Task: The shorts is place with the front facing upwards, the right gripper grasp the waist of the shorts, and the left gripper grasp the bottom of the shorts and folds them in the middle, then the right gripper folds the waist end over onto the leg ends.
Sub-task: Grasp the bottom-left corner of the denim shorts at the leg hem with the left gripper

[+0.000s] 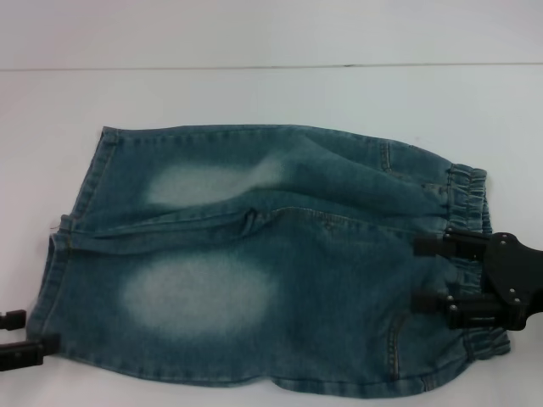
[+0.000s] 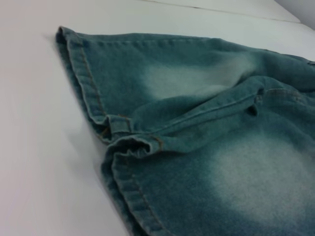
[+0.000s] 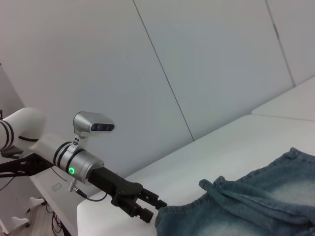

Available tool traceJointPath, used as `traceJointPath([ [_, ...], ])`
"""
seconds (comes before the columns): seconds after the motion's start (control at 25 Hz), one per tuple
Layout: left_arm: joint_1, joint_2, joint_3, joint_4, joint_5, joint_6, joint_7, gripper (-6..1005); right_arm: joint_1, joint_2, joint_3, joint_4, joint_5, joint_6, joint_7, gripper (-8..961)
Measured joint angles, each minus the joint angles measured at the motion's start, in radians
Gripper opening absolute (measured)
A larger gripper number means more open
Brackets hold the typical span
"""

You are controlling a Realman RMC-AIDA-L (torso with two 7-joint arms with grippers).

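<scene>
both claws are open. the right gripper [image 1: 428, 273] straddles the waist [image 1: 465, 203], which lies under its spread fingers; the left gripper [image 1: 24, 337] sits just outside the leg hems [image 1: 64, 254]. the shorts [image 1: 254, 263] lie flat, unfolded: grasping and both folds remain.

The left claw [image 1: 19, 337] is cut off by the edge — its body is hidden.

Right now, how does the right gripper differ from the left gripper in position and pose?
The right gripper lies over the waist of the shorts, both fingers spread above the denim; the left gripper sits at the bottom of the shorts, just reaching the near leg hem. The right shows its boxy body; the left shows only fingers. Both are black, two-fingered and open.
</scene>
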Motion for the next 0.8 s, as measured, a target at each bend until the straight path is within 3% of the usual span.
traceJointPath([
  [0.8, -0.033, -0.014, -0.001, -0.002, 0.025, 0.036, -0.002, 842, -0.002, 0.000, 0.000, 0.000, 0.004, -0.001, 0.000, 942],
])
